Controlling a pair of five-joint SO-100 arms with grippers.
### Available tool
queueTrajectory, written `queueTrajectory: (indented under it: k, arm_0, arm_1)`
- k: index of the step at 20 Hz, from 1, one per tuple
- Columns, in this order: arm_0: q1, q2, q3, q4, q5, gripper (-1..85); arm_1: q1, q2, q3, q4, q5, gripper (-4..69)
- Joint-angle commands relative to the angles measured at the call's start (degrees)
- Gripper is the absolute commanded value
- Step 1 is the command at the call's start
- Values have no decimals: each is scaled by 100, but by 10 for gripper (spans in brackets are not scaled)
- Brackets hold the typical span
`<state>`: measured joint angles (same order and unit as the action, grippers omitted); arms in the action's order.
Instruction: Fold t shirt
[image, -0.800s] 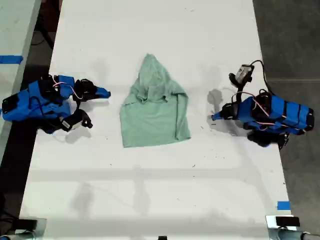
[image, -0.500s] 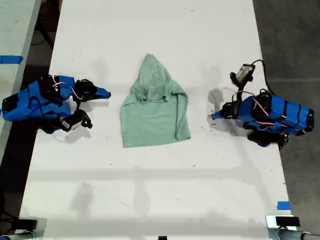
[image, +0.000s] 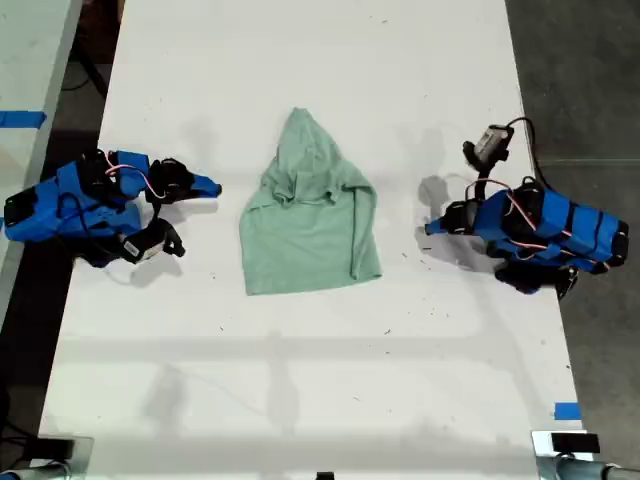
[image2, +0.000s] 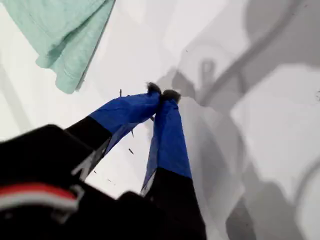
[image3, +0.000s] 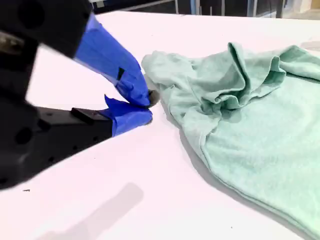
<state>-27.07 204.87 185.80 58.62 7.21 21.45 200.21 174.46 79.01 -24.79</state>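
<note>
Since the earlier frames, the arm at the exterior view's right has drawn back slightly; the t shirt (image: 308, 215) has not shifted. It lies mid-table (image: 300, 400) between both arms, touching neither. Pale mint, wrinkled, partly folded, bunched toward its far end. My second gripper (image3: 146, 107) sits just beside its edge, jaws closed on nothing. My first gripper (image2: 162, 95) is closed, empty, near a hem corner.

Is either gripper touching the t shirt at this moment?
Apart, both. The exterior view shows bare white table between the t shirt and each arm. My first gripper and my second gripper, both shut, show table between tips and cloth.
</note>
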Motion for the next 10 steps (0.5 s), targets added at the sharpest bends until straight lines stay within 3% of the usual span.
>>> queueTrajectory:
  k: [1,6,10]
  arm_0:
    - [-9,44,255,-26,-53,-3]
    - [-18,44,255,-26,-70,-3]
    - [-35,44,255,-26,-62,-3]
  arm_1:
    - [-62,35,-185,-369,9,10]
    - [141,-800,-1714,-439,-167,9]
    - [88,-2839,-2707,-1028,-229,12]
